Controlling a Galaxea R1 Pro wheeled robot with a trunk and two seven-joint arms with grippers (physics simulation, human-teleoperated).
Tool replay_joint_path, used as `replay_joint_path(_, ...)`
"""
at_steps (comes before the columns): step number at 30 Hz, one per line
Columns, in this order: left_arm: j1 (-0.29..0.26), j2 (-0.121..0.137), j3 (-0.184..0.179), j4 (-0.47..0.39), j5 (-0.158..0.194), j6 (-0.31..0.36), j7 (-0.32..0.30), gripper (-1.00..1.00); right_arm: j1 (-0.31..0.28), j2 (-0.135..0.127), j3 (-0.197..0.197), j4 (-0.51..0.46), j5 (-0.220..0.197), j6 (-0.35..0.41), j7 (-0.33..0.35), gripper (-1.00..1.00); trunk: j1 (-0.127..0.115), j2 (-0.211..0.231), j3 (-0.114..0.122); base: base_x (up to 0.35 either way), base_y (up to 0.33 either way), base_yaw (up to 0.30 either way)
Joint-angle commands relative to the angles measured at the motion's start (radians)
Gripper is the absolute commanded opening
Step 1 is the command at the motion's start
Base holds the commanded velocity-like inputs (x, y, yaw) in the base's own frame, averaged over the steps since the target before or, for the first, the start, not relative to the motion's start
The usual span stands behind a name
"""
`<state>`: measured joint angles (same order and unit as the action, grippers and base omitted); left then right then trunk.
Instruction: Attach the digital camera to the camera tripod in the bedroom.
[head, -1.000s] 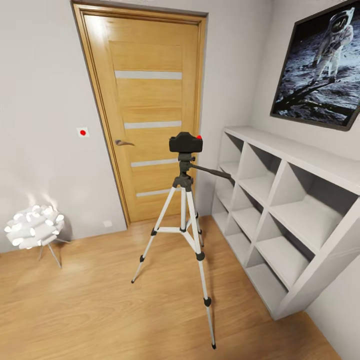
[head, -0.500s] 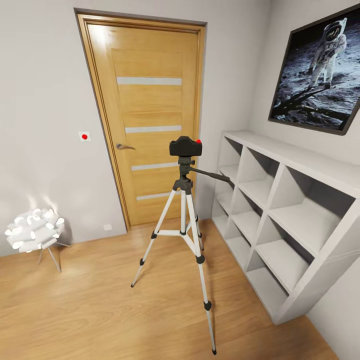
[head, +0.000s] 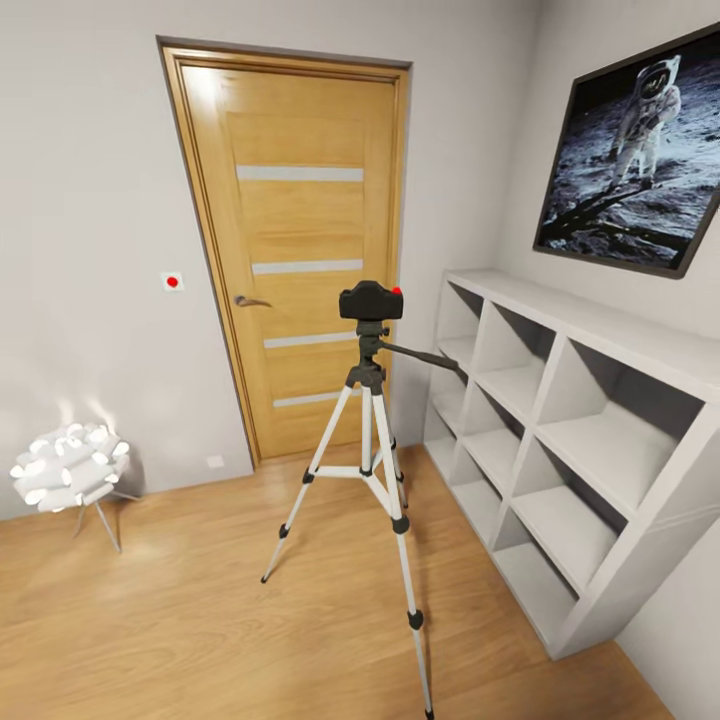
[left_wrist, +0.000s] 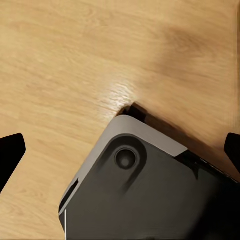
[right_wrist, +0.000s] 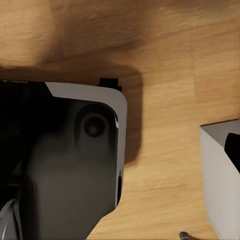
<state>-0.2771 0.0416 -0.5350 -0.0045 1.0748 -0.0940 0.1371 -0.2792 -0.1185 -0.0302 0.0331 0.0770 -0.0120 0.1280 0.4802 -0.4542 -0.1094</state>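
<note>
The digital camera (head: 371, 300) sits on the head of the camera tripod (head: 369, 430), level, red button up. The tripod stands on the wood floor (head: 180, 620) between the door (head: 300, 250) and the white shelving (head: 560, 430). Attachment looks done, nothing obviously left. Left gripper (left_wrist: 120, 152) has its fingertips spread wide over floor, holding nothing. Right gripper: only one dark fingertip (right_wrist: 233, 144) visible, can't tell its opening.

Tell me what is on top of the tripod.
The camera sits on the tripod head, red button at its top right. The mounting joint under it is hidden by the camera body.
</note>
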Motion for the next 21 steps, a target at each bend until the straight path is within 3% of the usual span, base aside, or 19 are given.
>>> replay_joint_path(1,-0.001,0.000,-0.008,-0.001,0.006,-0.003,0.004,1.00,-0.002,0.000,-0.004,0.002,0.008,-0.001,0.002,1.00,0.001,-0.002,0.000,0.000,0.000,0.000)
replay_joint_path(21,-0.001,0.000,-0.008,-0.002,0.005,-0.008,0.004,1.00,-0.002,0.002,-0.004,0.002,0.008,-0.002,0.002,1.00,0.001,-0.002,0.032,0.000,0.000,0.000)
